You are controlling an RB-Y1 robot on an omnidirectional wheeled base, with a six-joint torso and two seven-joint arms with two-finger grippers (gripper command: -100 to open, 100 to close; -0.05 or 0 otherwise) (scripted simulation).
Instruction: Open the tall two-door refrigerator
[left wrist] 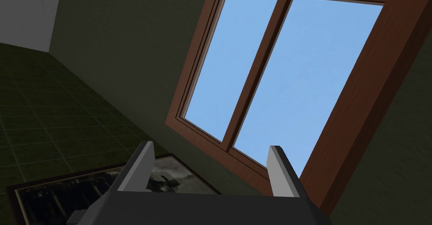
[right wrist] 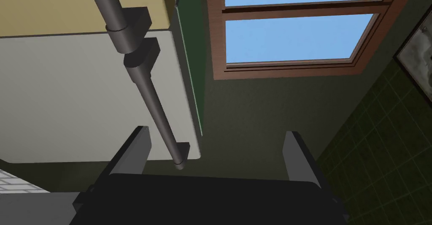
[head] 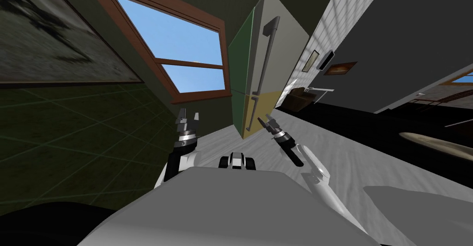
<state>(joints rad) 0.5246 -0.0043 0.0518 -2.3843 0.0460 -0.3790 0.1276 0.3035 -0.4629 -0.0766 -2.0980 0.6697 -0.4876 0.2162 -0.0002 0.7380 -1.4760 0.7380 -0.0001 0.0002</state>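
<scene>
Two refrigerator doors (head: 272, 49) are standing ahead of your right claw (right wrist: 217, 131), which is gaping empty; the long handle (right wrist: 154, 104) is running away from it. Your left claw (left wrist: 211, 150), open, is hanging farther off.

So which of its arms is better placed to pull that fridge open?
The right. Its open right gripper points at the refrigerator, with a dark door handle just ahead of it. The left gripper, also open, faces the window instead.

I note clear air ahead of my right gripper (right wrist: 215, 148), jaws spread; the dark handle (right wrist: 157, 112) stands off the refrigerator (right wrist: 84, 100) on brackets, near one jaw.
</scene>
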